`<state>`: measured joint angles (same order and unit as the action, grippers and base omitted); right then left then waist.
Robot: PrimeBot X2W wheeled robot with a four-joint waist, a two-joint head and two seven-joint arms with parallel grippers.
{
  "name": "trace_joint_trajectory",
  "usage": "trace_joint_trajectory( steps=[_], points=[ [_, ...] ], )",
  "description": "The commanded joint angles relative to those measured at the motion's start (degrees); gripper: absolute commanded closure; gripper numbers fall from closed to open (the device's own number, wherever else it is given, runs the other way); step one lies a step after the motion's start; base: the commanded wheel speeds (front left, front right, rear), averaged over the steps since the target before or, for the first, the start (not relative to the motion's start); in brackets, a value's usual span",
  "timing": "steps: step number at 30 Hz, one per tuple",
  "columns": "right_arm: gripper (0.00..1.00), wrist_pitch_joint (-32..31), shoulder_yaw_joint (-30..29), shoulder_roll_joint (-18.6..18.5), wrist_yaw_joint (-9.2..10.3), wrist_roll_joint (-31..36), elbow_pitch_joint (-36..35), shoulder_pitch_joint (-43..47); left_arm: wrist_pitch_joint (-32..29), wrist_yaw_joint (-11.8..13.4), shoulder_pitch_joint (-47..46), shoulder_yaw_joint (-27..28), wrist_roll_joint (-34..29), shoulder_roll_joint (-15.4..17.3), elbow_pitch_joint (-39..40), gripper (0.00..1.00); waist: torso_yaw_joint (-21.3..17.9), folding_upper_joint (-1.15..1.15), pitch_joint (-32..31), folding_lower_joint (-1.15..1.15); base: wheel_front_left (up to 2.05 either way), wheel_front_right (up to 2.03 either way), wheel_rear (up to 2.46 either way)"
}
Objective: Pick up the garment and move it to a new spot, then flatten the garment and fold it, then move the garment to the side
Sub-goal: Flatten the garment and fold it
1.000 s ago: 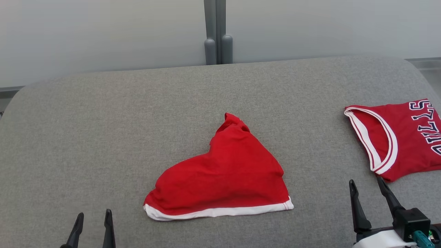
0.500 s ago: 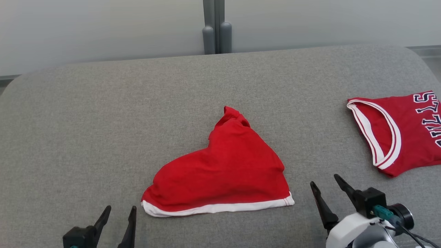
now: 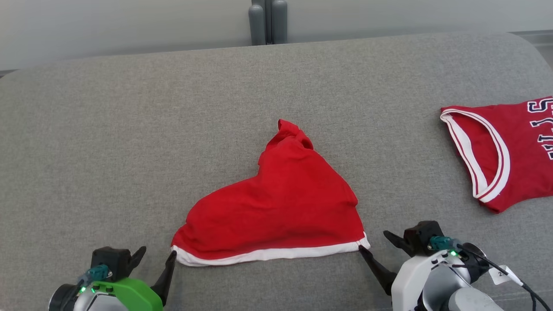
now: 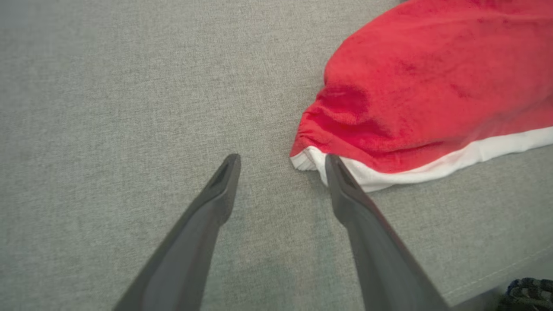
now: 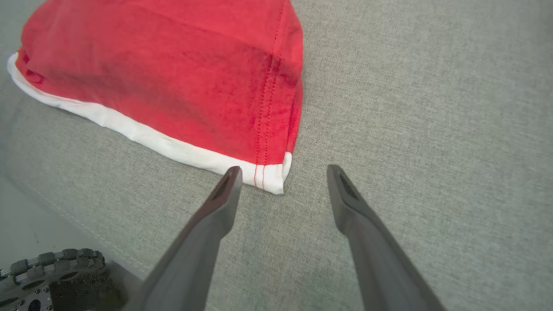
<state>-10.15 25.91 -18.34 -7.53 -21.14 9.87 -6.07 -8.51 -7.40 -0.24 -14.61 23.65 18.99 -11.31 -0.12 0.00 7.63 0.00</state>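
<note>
- In the middle of the grey cushion (image 3: 108, 129) I see the red garment (image 3: 276, 203), bunched into a rough triangle with its peak on the far side and a white hem band (image 3: 268, 255) along its near edge.
- My left gripper (image 3: 157, 252) is at the hem's left corner, fingers spread, empty.
- My right gripper (image 3: 373, 240) is at the right corner, fingers likewise spread, empty.
- A red lettered jersey (image 3: 510, 151) lies well apart, right.

Likely a lab test bay: grey cloth-covered table (image 3: 129, 129), plain pale wall panels (image 3: 108, 21), grey post (image 3: 268, 19).
</note>
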Motion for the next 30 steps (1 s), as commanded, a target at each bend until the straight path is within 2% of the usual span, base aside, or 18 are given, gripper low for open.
trace_joint_trajectory(
  steps=[1,8,17,18,19,20,21,22,23,24,25,30],
  points=[
    [0.0,-0.4,0.2,0.2,0.1,-0.8,0.3,-1.0,-0.3,-0.1,-1.4,-0.2,0.5,0.1,0.1,0.0,0.1,0.0,0.8,0.0,0.0,0.0,0.0],
    [0.0,-2.8,1.8,0.9,0.1,-0.8,2.8,-3.2,-3.1,-0.1,-4.4,-3.9,4.2,1.5,-0.7,0.0,0.3,0.0,3.3,0.0,0.0,0.0,0.0],
    [0.0,-2.7,3.7,2.2,0.09,-1.4,5.6,-5.4,-5.1,-0.1,-6.7,-8.2,6.9,3.3,-2.4,0.0,0.2,0.0,5.2,0.0,0.0,0.0,0.0],
    [0.0,-2.7,3.9,2.3,0.09,-1.6,5.9,-5.7,-5.1,-0.1,-7.0,-8.6,7.3,3.4,-2.8,0.12,0.2,0.0,5.3,0.0,0.0,0.0,0.0],
    [0.0,-2.8,4.2,2.4,0.09,-1.8,6.2,-5.9,-5.4,-0.1,-7.2,-9.2,7.6,3.6,-3.0,0.52,0.2,0.0,5.4,0.0,0.0,0.0,0.0],
    [0.0,-2.9,4.5,2.3,0.06,-1.9,6.6,-6.0,-5.5,-0.1,-7.4,-9.7,7.9,3.7,-3.3,0.62,0.2,0.0,5.4,0.0,0.0,0.0,0.0],
    [0.09,-3.0,4.6,2.4,0.07,-2.0,6.9,-6.2,-5.6,-0.1,-7.5,-10.0,8.1,3.8,-3.6,0.83,0.2,0.0,5.4,0.0,0.0,0.0,0.0],
    [0.25,-3.1,4.7,2.4,0.06,-2.1,7.2,-6.4,-5.8,-0.1,-7.6,-10.5,8.5,4.0,-3.7,1.0,0.2,0.0,5.4,0.0,0.0,0.0,0.0],
    [0.51,-3.0,4.9,2.4,0.06,-2.3,7.4,-6.5,-5.9,-0.1,-7.6,-11.0,9.0,4.1,-3.8,1.0,0.2,0.0,5.4,0.0,0.0,0.0,0.0],
    [0.67,-3.0,5.2,2.4,0.05,-2.6,7.5,-6.5,-6.0,-0.1,-7.6,-11.4,9.5,4.2,-3.9,1.0,0.1,0.0,5.4,0.0,0.0,0.0,0.0],
    [1.0,-3.0,5.6,2.3,0.05,-3.1,7.5,-6.5,-6.1,-0.1,-7.5,-11.8,10.1,4.4,-3.9,1.0,0.1,0.0,5.4,0.0,0.0,0.0,0.0],
    [1.0,-3.1,7.1,0.9,0.05,-6.7,6.1,-6.5,-6.5,-0.1,-6.3,-13.0,12.7,5.1,-3.0,1.0,0.0,0.0,5.0,0.0,0.0,0.0,0.0]
  ],
)
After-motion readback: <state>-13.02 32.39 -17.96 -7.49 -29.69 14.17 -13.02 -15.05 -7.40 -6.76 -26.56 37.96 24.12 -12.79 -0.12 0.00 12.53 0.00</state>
